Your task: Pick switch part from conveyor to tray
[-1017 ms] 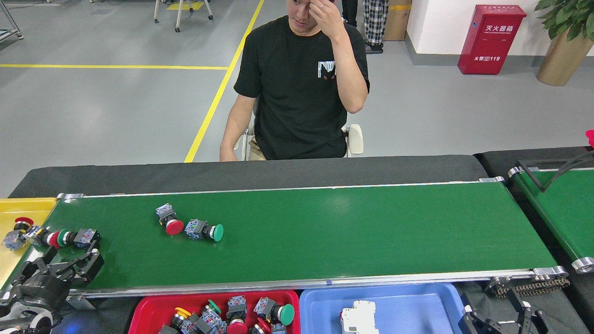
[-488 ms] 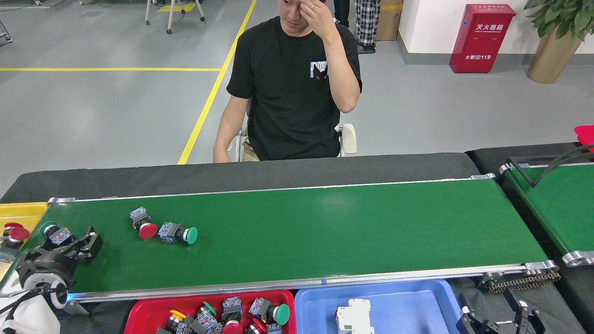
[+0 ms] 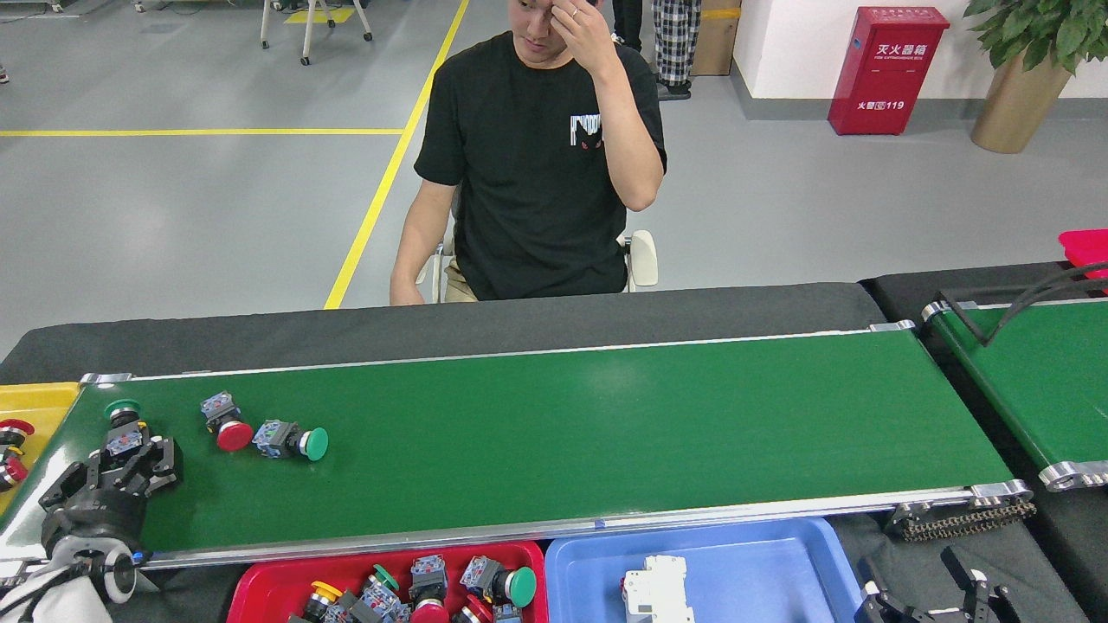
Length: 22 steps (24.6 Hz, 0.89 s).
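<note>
The conveyor (image 3: pixel 606 424) is a long green belt with silver rails. Three switch parts lie near its left end: a red-capped one (image 3: pixel 227 426), a green-capped one (image 3: pixel 290 441) beside it, and another green-capped one (image 3: pixel 124 424) at the far left. My left gripper (image 3: pixel 125 463) is nearly closed, its fingers on either side of that far-left part's grey body. A red tray (image 3: pixel 260 580) below the belt's front rail holds several switch parts. My right gripper (image 3: pixel 926 597) sits low at the bottom right, open and holding nothing.
A blue tray (image 3: pixel 762 562) with a white breaker (image 3: pixel 655 590) sits beside the red one. A yellow tray (image 3: pixel 35 407) at the left end holds red-capped parts. A seated person (image 3: pixel 537 164) faces the belt's far side. A second green belt (image 3: pixel 1030 381) lies at the right.
The two parts lying together have ridden left along the belt. My left gripper has moved forward so that its fingers now flank the far-left green-capped part. The right gripper has stayed put.
</note>
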Motion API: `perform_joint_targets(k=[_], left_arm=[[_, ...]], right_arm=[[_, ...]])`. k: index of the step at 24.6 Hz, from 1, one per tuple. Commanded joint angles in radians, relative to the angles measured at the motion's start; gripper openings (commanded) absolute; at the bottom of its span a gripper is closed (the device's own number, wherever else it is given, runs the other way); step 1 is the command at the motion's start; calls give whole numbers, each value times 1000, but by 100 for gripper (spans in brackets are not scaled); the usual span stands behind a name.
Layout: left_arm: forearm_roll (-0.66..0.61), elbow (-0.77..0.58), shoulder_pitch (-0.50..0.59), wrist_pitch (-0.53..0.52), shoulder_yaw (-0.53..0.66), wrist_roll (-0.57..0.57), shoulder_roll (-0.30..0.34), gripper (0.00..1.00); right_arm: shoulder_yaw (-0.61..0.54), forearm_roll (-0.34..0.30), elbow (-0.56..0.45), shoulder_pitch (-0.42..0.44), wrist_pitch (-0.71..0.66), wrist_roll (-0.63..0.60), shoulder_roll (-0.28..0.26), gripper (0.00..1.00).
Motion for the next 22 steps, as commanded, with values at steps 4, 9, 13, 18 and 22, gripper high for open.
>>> perform_joint_targets(k=[4, 9, 13, 18, 22], left_arm=[[26, -491, 324, -305, -1, -21, -45, 13], [15, -648, 477, -407, -65, -130, -108, 56], [21, -651, 482, -407, -88, -144, -137, 100], [24, -650, 462, -403, -68, -144, -143, 100], [61, -619, 442, -275, 61, -144, -141, 100]], right_arm=[[-8, -3, -9, -1, -2, -7, -10, 100], [-8, -3, -11, -1, -2, -7, -7, 100], [-8, -3, -14, -1, -2, -6, -7, 100], [-8, -3, -12, -6, 5, -3, -1, 100], [-10, -5, -9, -9, 5, -4, -3, 100]])
